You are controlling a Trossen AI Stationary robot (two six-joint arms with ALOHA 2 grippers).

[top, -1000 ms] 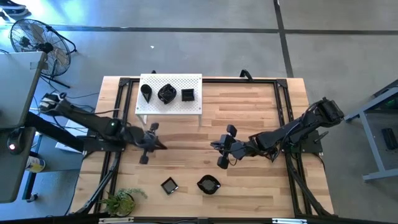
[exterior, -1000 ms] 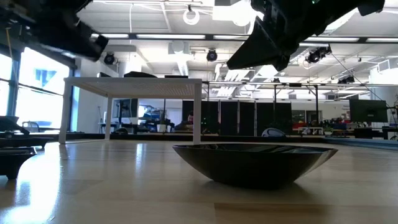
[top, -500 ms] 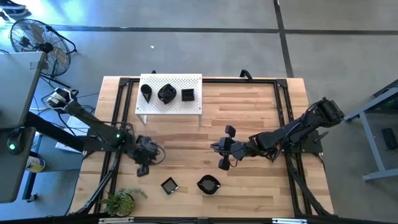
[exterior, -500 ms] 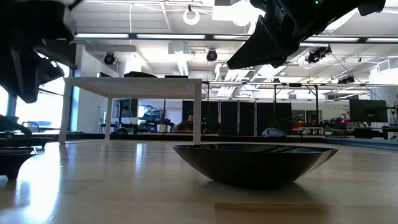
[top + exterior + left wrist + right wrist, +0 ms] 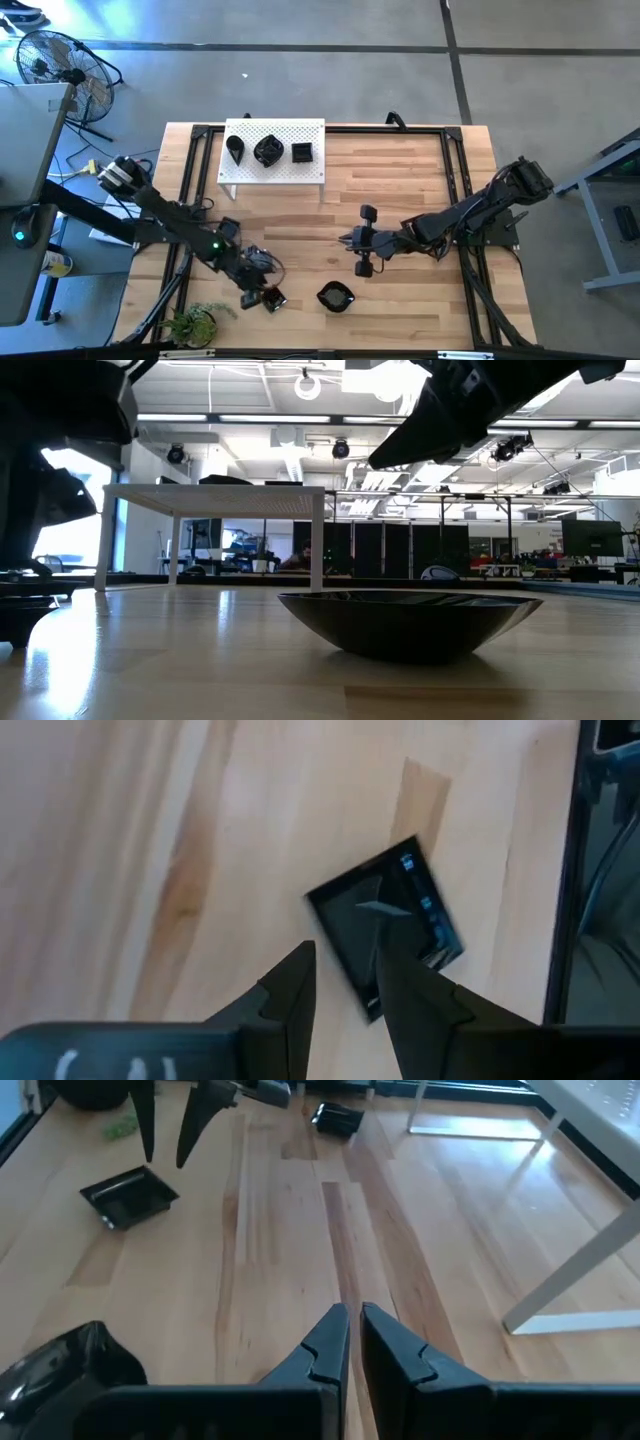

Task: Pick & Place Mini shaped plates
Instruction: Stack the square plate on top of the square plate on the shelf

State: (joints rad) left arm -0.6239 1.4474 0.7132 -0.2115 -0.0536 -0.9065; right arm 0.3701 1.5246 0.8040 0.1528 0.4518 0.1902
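Altogether six plates: three on white board (image 5: 274, 150), three on table; left hand (image 5: 262, 286) open above square plate (image 5: 273, 299), right hand (image 5: 362, 262) clenched, empty.

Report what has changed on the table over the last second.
The left tool swung from the table's middle toward the near edge, opened, and now hangs just above the small glossy black square plate, nothing held. The right tool stayed shut over mid-table, shifting only slightly. The wavy black plate and the three black plates on the white perforated board did not move.
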